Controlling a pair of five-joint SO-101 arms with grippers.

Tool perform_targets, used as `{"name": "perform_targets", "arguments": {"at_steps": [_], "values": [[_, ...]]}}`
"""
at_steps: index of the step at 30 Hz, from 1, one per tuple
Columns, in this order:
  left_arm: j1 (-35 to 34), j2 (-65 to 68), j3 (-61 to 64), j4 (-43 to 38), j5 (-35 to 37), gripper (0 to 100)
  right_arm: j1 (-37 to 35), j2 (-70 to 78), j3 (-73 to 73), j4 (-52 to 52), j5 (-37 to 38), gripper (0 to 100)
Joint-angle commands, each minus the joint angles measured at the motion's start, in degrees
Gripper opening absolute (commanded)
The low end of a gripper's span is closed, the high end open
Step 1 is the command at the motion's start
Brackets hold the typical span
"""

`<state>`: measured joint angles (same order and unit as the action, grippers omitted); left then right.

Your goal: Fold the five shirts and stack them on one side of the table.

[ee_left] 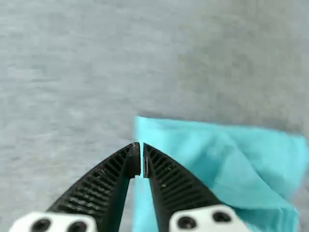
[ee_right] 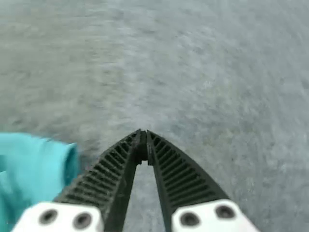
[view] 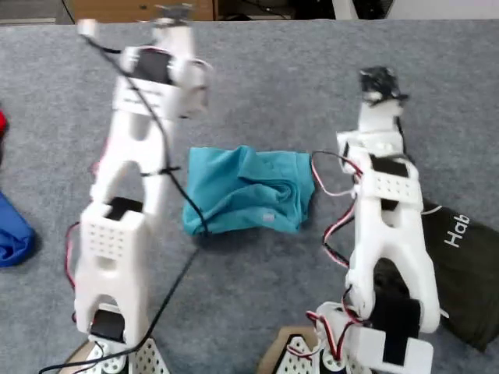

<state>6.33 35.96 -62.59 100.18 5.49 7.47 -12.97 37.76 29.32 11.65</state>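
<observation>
A teal shirt (view: 248, 189) lies crumpled and partly folded on the grey table (view: 273, 78) between the two arms. My left gripper (view: 173, 15) is held up beyond the shirt's far left corner. In its wrist view the left gripper (ee_left: 141, 151) is shut and empty, with a corner of the teal shirt (ee_left: 217, 164) just past its tips. My right gripper (view: 380, 80) hovers off the shirt's far right side. The right wrist view shows that gripper (ee_right: 143, 138) shut on nothing above bare table, with the teal shirt (ee_right: 29, 164) off to one side.
A black drawstring bag lies fairly flat at the right edge beside the right arm's base. A blue shirt (view: 12, 234) is bunched at the left edge, and a bit of red cloth (view: 1, 122) shows above it. Cables trail over the teal shirt's left edge.
</observation>
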Motion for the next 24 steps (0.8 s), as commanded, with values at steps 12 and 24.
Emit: {"name": "perform_targets", "arguments": {"at_steps": [12,24], "values": [[-23.65,-20.53,30.51,-4.40,-7.65,2,-28.88,14.29,-35.47,35.78,10.29,0.5],[-29.45,-31.87,77.10,-39.03,-9.49,2,-39.52,35.56,-49.54,48.26,11.60,0.4]]}}
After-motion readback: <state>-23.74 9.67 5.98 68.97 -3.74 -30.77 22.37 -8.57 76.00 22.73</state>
